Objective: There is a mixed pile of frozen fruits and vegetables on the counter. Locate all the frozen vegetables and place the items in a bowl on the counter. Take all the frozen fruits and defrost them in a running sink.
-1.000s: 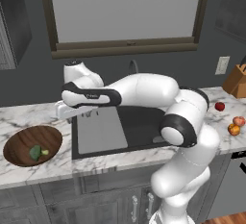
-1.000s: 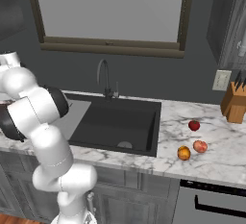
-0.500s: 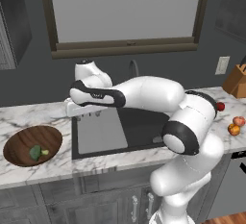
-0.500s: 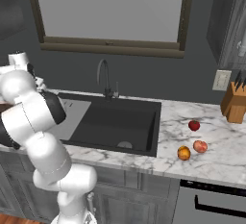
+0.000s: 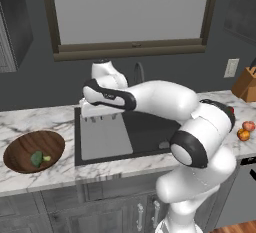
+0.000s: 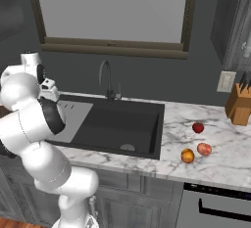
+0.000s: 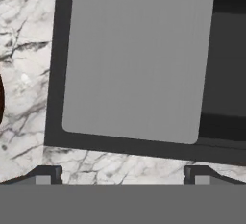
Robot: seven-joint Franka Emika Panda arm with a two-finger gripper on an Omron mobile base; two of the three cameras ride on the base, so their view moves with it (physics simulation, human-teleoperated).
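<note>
Left base view: the wide, shallow bowl of dark brown grained wood point(image 5: 33, 150) sat on the white, grey-veined marble counter point(image 5: 30, 121) left of the large black rectangular sink point(image 5: 145, 132). In it lay a small piece of broccoli with a dark green head point(image 5: 36, 158) and a yellow-green stalk point(image 5: 46, 158), presumably sorted there as a vegetable. The white arm's two-finger gripper point(image 5: 101, 118) hung over the sink's pale grey panel point(image 5: 104, 137), carrying nothing. At the far right, a pinkish-red round fruit point(image 5: 248, 126) and an orange one point(image 5: 243, 134) rested on the marble.

Right base view: a small bright red round item point(image 6: 198, 127), smooth and glossy, lay on the counter right of the basin, near the two fruits, well apart from the bowl. It was probably the last vegetable to fetch. A dark curved faucet point(image 6: 105, 78) rose behind the sink; no water was visible.

Hand view: the two dark fingertips point(image 7: 46, 175) stood wide apart, empty, above the matte panel and the marble edge.
</note>
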